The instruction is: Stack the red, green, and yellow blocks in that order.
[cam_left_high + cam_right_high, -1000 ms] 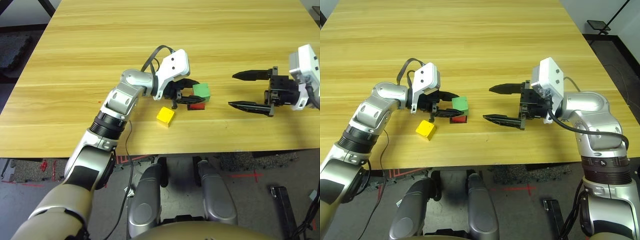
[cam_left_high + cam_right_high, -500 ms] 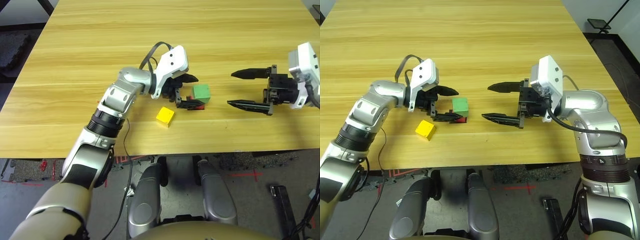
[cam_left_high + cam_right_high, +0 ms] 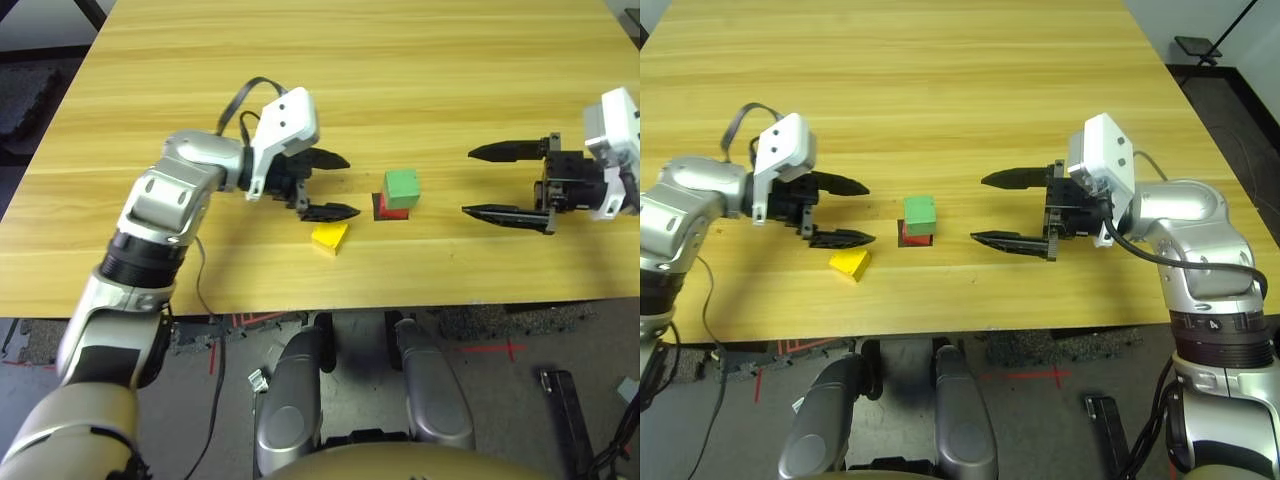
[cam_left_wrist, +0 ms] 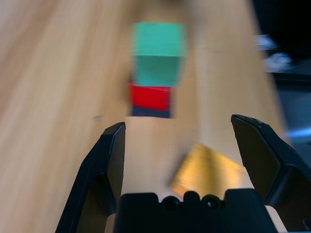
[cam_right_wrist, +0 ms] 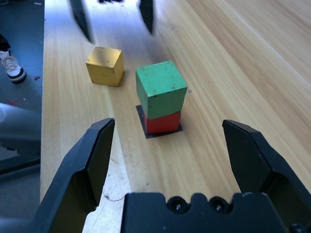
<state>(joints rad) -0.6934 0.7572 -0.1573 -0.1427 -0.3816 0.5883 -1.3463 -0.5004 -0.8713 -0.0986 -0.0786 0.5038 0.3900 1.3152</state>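
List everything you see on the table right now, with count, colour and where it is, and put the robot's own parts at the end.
green block: one, green, on top of the red block, mid-table
red block: one, red, under the green block, on the black patch
yellow block: one, yellow, alone on the table, toward the robot's left of the stack
black patch: one, black, flat under the red block
table: one, light wood
left gripper: one, black fingers, open, just beyond the yellow block
right gripper: one, black fingers, open, right of the stack

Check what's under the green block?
The green block sits on the red block, which rests on a flat black square patch on the table. The red block's top face and most of the patch are covered.
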